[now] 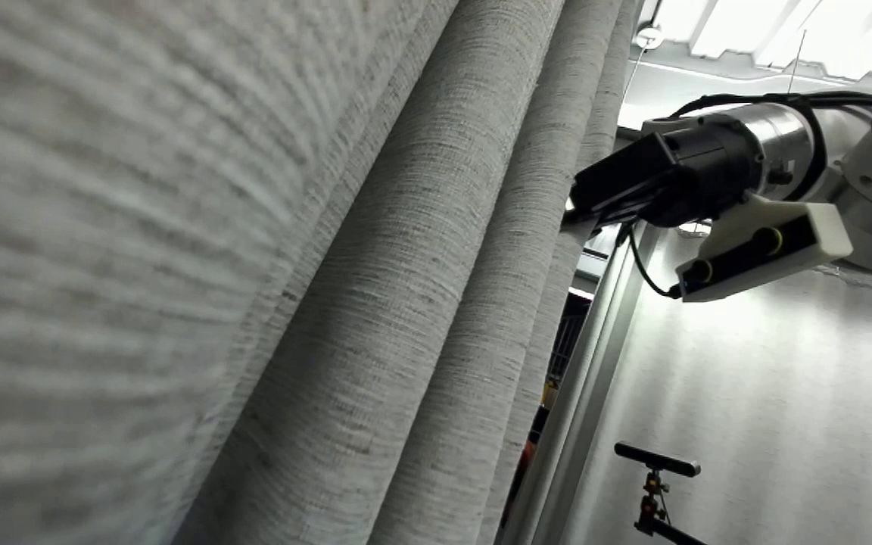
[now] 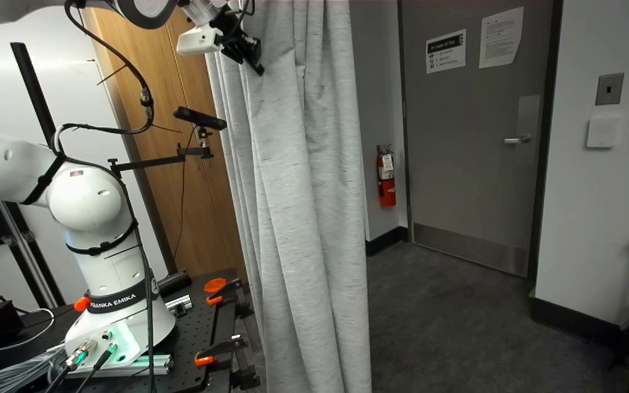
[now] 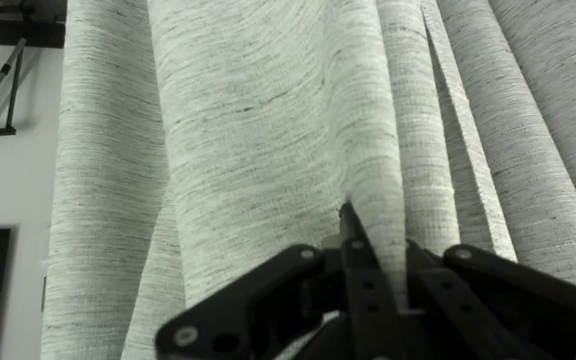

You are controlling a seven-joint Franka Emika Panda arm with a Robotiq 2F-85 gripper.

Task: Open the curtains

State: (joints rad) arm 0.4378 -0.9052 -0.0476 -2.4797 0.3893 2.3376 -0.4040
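The curtains (image 2: 303, 191) are light-grey woven panels hanging in long folds, bunched together in the middle of an exterior view. They fill the left and centre of an exterior view (image 1: 406, 250) and most of the wrist view (image 3: 248, 125). My black gripper (image 3: 375, 235) is at a fold of fabric, which runs down between its two fingers. The left fingertip shows in front of the cloth; the right fingertip is hidden behind the fold. The fingers are close together on the fold. The gripper also shows high at the curtain's left side (image 2: 257, 63), and partly behind cloth (image 1: 580, 216).
A camera on a bracket arm (image 2: 200, 117) stands just left of the curtain, below the gripper. A wooden door (image 2: 178, 180) is behind it. The robot base sits on a black table (image 2: 200, 322) with clamps. A grey door (image 2: 473, 164) and a fire extinguisher (image 2: 385, 177) are right of the curtain.
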